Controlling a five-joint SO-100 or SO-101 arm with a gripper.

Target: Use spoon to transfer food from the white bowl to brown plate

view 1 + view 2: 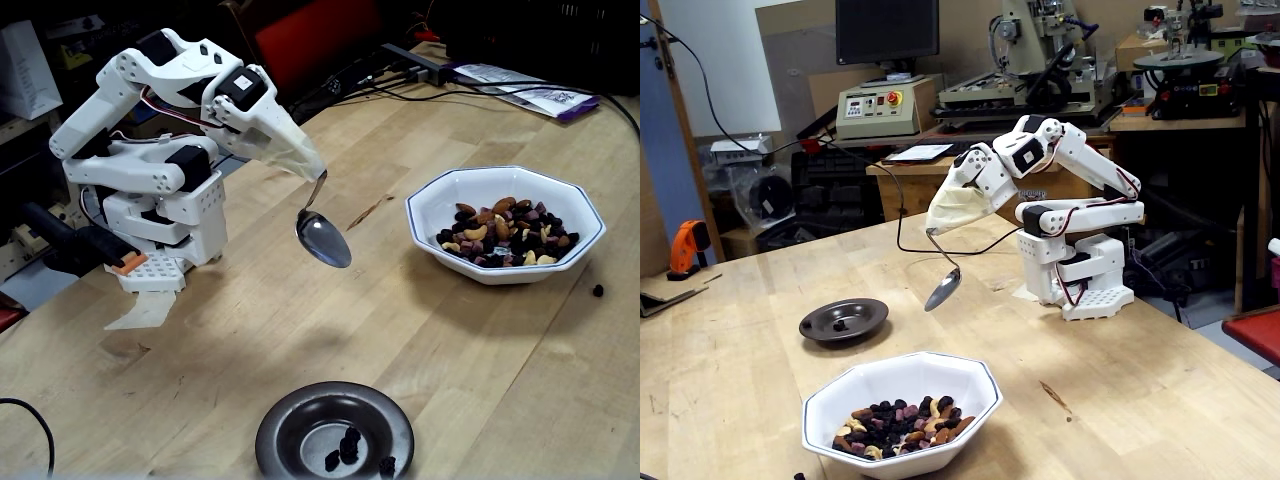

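Observation:
My white gripper (314, 168) (933, 229) is shut on the thin handle of the silver spoon (323, 240) (942, 289). The spoon hangs bowl-down above the bare table and looks empty. To its right in a fixed view stands the white bowl (520, 277), octagonal, with food (505, 235) of nuts and dark pieces in it. In another fixed view the white bowl (900, 385) and food (900, 425) sit nearest the camera. The brown plate (280, 430) (816, 326) lies apart from the spoon and holds a few dark pieces (350, 445).
The arm's white base (160, 220) (1085, 275) stands at the table's edge. One dark piece (597, 290) lies loose on the wood right of the bowl. Papers and cables (530, 95) lie at the back; an orange tool (685, 248) sits far left.

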